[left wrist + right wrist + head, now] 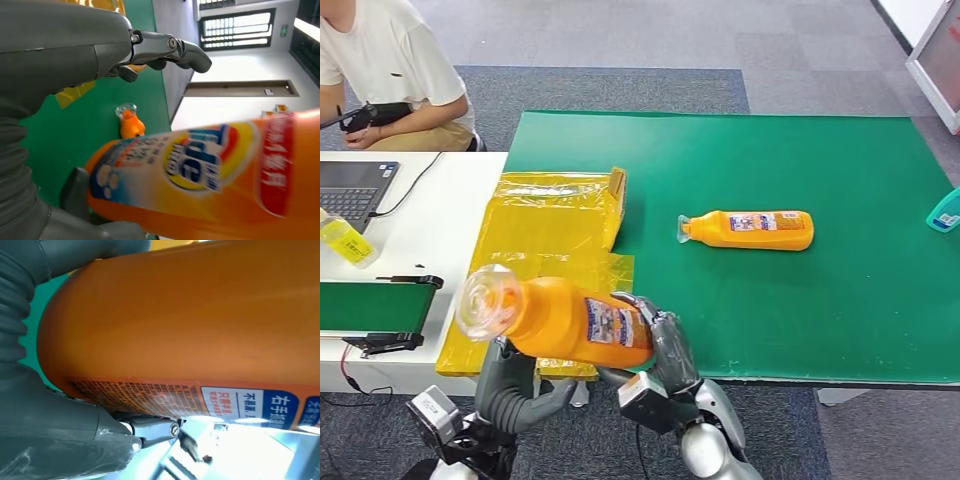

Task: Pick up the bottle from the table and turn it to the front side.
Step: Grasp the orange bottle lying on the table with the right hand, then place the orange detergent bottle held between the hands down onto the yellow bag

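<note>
An orange bottle (561, 318) is held lying sideways above the near edge of the green table (788, 320), its base gripped by the right robot hand (663, 345) (clear cap pointing left). The left robot hand (518, 385) is seen beneath it, fingers spread. A second bottle (750, 229) lies mid-table.

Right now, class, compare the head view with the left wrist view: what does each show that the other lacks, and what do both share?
Head view alone: a seated person, a laptop, yellow bags, and the right hand gripping the held bottle. Left wrist view alone: a white wall with a barred window, and the held bottle's bright front label up close. Both: the held orange bottle, the left hand, the green table, and a second orange bottle lying on it.
</note>
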Robot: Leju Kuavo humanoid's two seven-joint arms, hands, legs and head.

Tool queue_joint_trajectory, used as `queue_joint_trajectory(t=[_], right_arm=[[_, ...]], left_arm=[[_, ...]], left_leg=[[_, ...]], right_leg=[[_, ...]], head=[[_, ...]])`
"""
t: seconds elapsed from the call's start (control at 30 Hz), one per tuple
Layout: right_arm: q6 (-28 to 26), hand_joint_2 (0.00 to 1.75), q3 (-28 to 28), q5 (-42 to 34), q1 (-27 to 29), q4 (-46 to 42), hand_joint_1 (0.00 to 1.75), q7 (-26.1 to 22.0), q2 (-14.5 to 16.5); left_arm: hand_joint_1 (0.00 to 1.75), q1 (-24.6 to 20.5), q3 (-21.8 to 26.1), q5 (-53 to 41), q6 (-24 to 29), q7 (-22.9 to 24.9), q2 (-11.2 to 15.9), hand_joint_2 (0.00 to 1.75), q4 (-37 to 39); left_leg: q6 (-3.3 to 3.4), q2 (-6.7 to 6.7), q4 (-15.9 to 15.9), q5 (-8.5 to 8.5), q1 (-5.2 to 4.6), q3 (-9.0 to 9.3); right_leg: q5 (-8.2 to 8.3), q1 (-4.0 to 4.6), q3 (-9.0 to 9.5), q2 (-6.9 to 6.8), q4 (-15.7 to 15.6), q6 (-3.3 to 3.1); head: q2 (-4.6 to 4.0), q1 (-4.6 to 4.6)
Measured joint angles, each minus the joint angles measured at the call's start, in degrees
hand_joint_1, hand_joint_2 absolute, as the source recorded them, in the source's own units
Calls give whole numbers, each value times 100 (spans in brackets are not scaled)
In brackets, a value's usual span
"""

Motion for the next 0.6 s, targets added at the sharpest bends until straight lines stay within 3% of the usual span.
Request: queue_joint_trajectory(t=[0.4, 0.6], right_arm=[[-261, 175, 162, 342, -17, 62, 175, -23, -7], [-945, 175, 409, 1149, -86, 68, 175, -53, -50]], left_arm=[[0, -74, -314, 93, -25, -19, 118, 175, -156], [0, -146, -571, 146, 60, 15, 209, 175, -202]], left_leg=[[0, 0, 0, 0, 0, 0], [0, 0, 0, 0, 0, 0]], right_leg=[[0, 0, 0, 0, 0, 0], [0, 0, 0, 1, 0, 0]], head=[[0, -1], [0, -1]])
